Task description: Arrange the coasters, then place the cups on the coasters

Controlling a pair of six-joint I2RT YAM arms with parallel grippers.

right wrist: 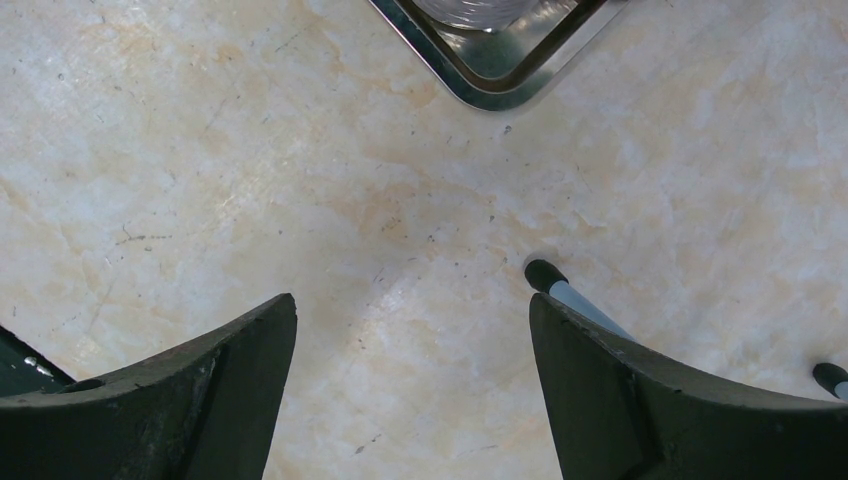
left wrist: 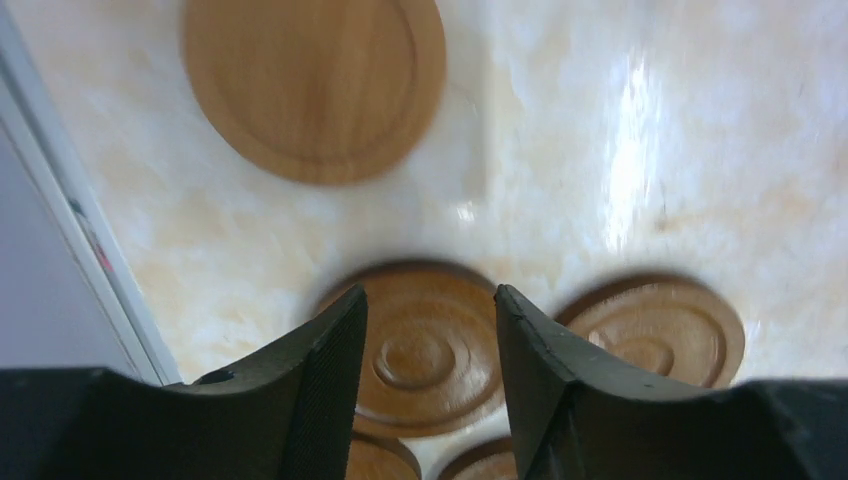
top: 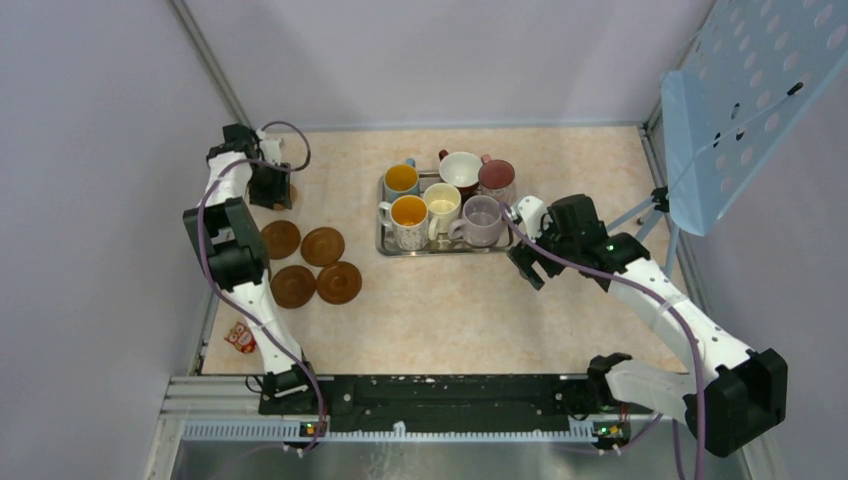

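Four brown coasters [top: 338, 283] lie clustered near the left edge of the table [right wrist: 200, 150]. The right gripper [right wrist: 412, 300] hangs wide open and empty beside a corner of the steel tray [right wrist: 490, 95]. The left gripper [left wrist: 430, 293], jaws parted and empty, hovers near a fifth coaster [left wrist: 312, 85]. Six mugs [top: 441, 203] stand on the tray.

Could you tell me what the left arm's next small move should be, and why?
Probably draw the left claw up and back: it is open and empty, the coasters lie flat on the table, and all six cups wait in the tray.
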